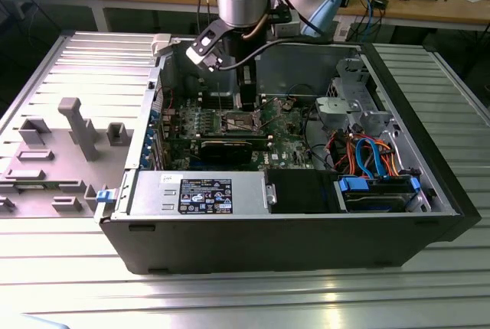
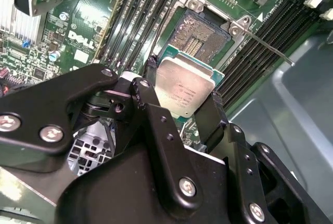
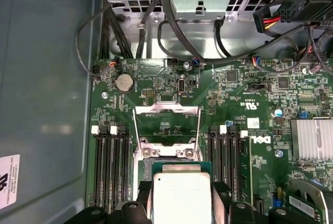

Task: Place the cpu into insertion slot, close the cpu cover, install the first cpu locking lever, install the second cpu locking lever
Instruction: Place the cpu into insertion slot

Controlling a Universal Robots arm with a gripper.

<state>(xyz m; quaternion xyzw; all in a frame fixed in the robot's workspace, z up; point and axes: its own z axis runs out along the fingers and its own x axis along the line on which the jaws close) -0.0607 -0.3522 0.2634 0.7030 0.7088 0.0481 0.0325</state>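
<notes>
My gripper (image 2: 183,92) is shut on the cpu (image 2: 186,86), a flat square chip with a dull silver top, pinched at two opposite edges by the black fingers (image 2: 149,95). In the second wrist view the chip hangs tilted just above the insertion slot (image 2: 201,34), whose dark centre lies bare inside its silver rim. In the first wrist view the cpu (image 3: 180,195) covers the slot's near side, and the cpu cover (image 3: 167,111) stands swung open beyond it. A thin locking lever (image 2: 268,47) sticks out beside the slot. In the exterior view the gripper (image 1: 246,105) reaches down inside the computer case.
Long black memory slots (image 3: 112,166) flank the socket on both sides. A finned heat sink (image 3: 311,138) and cable bundles (image 3: 171,21) sit nearby. The case holds a power supply (image 1: 203,191) and drive cage (image 1: 360,107). Grey fixtures (image 1: 76,126) stand at the exterior view's left.
</notes>
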